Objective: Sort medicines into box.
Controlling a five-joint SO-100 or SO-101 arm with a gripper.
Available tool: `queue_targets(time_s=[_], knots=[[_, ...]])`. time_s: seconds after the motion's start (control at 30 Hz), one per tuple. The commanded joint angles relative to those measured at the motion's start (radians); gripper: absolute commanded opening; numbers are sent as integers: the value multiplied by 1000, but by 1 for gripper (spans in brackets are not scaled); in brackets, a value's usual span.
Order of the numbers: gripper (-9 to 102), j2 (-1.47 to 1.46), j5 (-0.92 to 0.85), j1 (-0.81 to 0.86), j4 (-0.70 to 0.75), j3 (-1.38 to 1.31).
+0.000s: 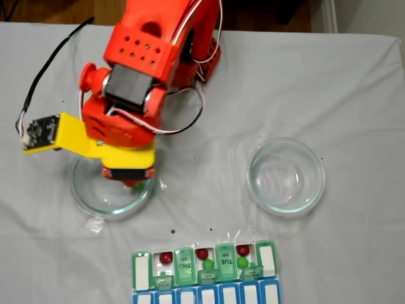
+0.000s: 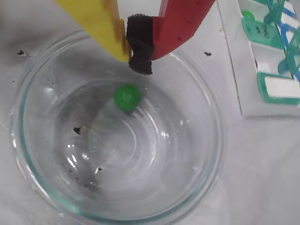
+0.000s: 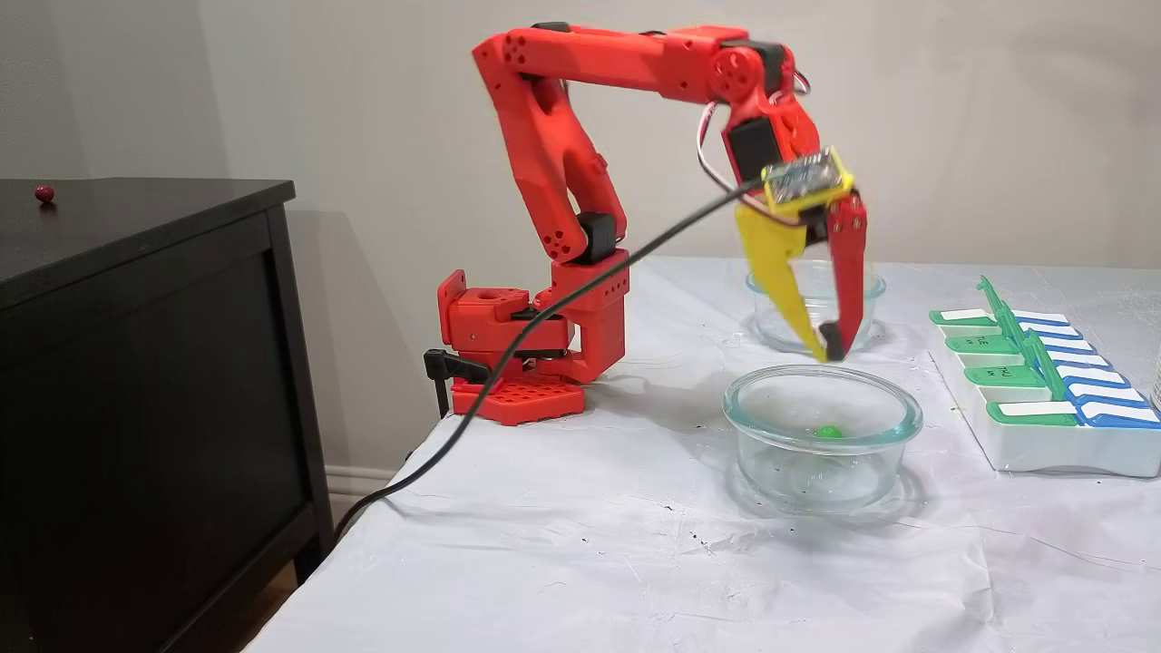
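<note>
**Last green ball in the near dish, tool poised above**

Tool (image 3: 833, 352) poised over the rim of the near glass dish (image 3: 893, 413), at centre right of the side fixed view; yellow and red fingers closed to a narrow gap with only a black foam pad (image 2: 139, 49) between the tips, nothing held. One green ball (image 2: 127, 97) loose on the dish floor, just below the tips at upper centre of the wrist view. Second glass dish (image 1: 286, 176) at centre right of the top-down fixed view, apparently empty. Pill box (image 1: 205, 273) along the bottom edge of that view, green lids raised; three dark red balls (image 1: 166, 258) and two green balls (image 1: 208, 263) already seated in open compartments.

Handling, as a judgement: ball light, hard, glossy and round, so likely to roll on the curved glass and squirt from a pinch. Best taken across its widest part, pad on one side, with the tool opened first and lowered straight down inside the glass wall. Glass stiff and fragile; tip contact with the rim to be avoided.

Worktop (image 3: 580, 544) covered by a wrinkled white cloth dotted with dark specks. Dark cabinet (image 3: 145, 363) at left of the side view, a small red ball (image 3: 43, 192) on top; plain pale wall behind.
</note>
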Motion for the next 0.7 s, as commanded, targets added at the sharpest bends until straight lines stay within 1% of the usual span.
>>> queue_targets(time_s=[0.0, 0.1, 0.17, 0.2, 0.27, 0.3, 0.43, 0.57, 0.67], knots=[[2, -20, 103, 12, 35, -95], [4, -31, 164, 14, 64, -121], [8, -29, 178, 25, 69, -129], [11, -40, 181, 29, 71, -132], [22, -81, 202, 37, 77, -138], [25, -101, 212, 37, 75, -146], [26, -169, 235, 32, 28, -158], [25, -258, 238, 26, 17, -181], [24, -321, 239, 17, 37, -209]])
